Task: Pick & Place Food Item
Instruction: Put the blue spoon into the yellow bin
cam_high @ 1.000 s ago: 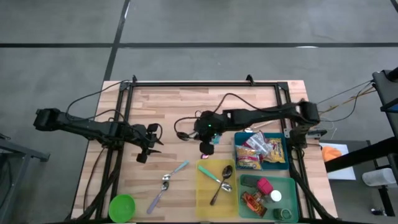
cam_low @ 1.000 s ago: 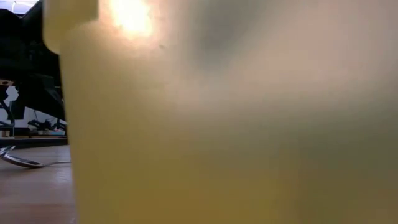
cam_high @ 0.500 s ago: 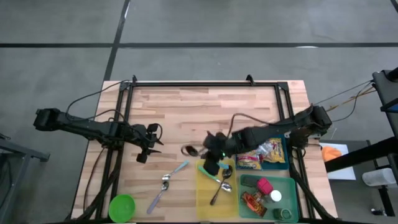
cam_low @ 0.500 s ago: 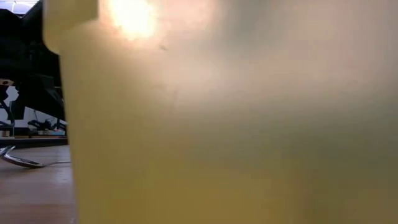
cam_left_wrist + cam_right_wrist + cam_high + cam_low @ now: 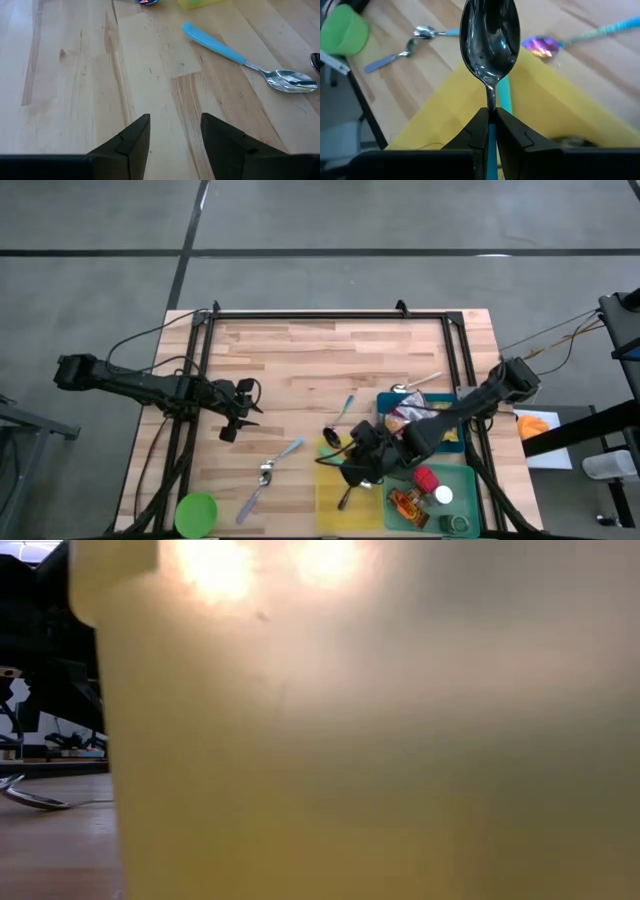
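Observation:
My right gripper hangs over the yellow tray near the table's front edge, shut on a dark metal spoon. A teal-handled spoon lies in the tray below it. Food packets fill the blue tray to the right. An iridescent spoon lies on the table just beyond the yellow tray's corner. My left gripper waits at the table's left, open above bare wood. My right gripper pinches the dark spoon's handle between its two fingers, just behind the bowl; the blue rest of the handle shows between the fingers. The fingers slant downward and run along the spoon. The bowl sticks out ahead of the fingertips, lifted clear above the yellow tray.
Two blue-handled spoons lie left of the yellow tray, and a green cup stands at the near left corner. A green tray with small items sits at the near right. The yellow tray's wall blocks the low view.
My right gripper has swung from the table's middle toward the near edge and now hangs over the yellow tray. Its wrist has rolled on the way, and the fingers have stayed shut.

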Controlling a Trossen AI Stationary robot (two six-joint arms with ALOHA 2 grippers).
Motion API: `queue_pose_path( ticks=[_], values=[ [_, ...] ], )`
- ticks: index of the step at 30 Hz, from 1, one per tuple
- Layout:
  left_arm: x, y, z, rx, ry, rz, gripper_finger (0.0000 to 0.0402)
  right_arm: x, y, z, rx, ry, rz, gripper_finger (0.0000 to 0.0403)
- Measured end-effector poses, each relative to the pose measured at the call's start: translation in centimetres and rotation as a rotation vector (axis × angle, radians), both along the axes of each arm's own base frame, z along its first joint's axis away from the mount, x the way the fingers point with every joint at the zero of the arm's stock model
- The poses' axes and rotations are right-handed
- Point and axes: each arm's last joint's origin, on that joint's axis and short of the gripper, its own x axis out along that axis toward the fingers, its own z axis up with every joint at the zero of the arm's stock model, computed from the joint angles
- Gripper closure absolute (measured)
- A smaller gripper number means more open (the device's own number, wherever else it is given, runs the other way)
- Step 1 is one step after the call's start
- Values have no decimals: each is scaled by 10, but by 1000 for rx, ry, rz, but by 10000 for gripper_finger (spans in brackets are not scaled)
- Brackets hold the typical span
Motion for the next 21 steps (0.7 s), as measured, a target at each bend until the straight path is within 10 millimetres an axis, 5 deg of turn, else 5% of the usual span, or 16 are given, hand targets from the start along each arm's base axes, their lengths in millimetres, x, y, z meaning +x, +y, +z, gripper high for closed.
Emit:
queue_pose_path(
  ticks=[8,21],
  values=[
    [0,0,0,-1,1,1,228,-1,5,-32,134,-196,-31,381],
    [0,0,0,-1,0,1,228,-9,1,-67,182,-159,-112,381]
  ],
)
